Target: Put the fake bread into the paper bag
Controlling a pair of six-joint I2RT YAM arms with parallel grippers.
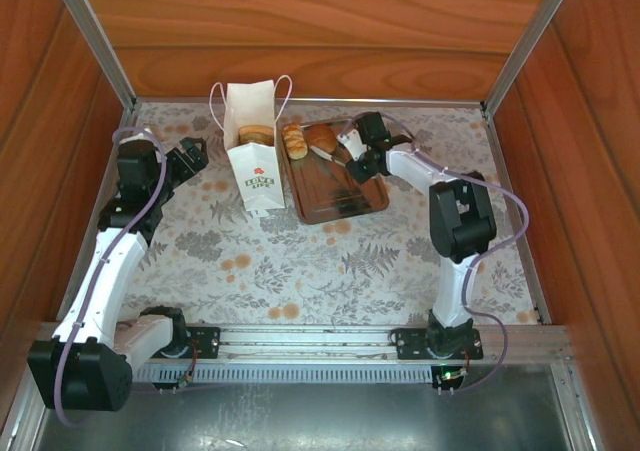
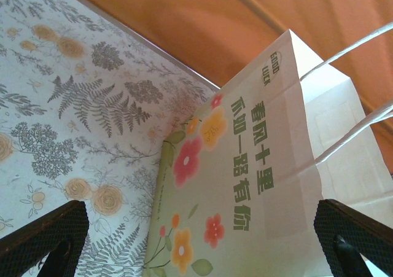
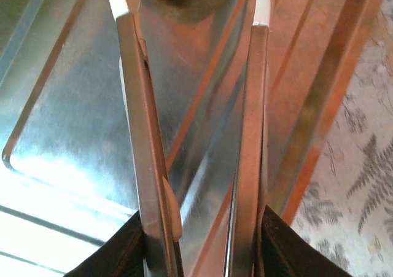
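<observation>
The left gripper (image 1: 197,153) hangs high over the table (image 1: 300,261) with its jaws spread wide; in the wrist view its dark fingers (image 2: 43,243) sit at the two bottom corners. Straight ahead of it and close, but apart from it, stands the bag (image 1: 258,176), upright, its flowered side facing the gripper and its handles (image 2: 344,50) rising on the right. Bread (image 1: 255,134) shows in the bag's open mouth. Just right of the bag lies the tray (image 1: 345,199). At its far end sit a croissant (image 1: 293,141) and a brown roll (image 1: 320,136), side by side, just ahead of the right gripper (image 1: 328,154). That gripper reaches low over the tray, fingers (image 3: 138,136) a narrow gap apart. They hold a pair of tongs, and a tan piece lies right at the tongs' tips; whether they pinch it I cannot tell.
</observation>
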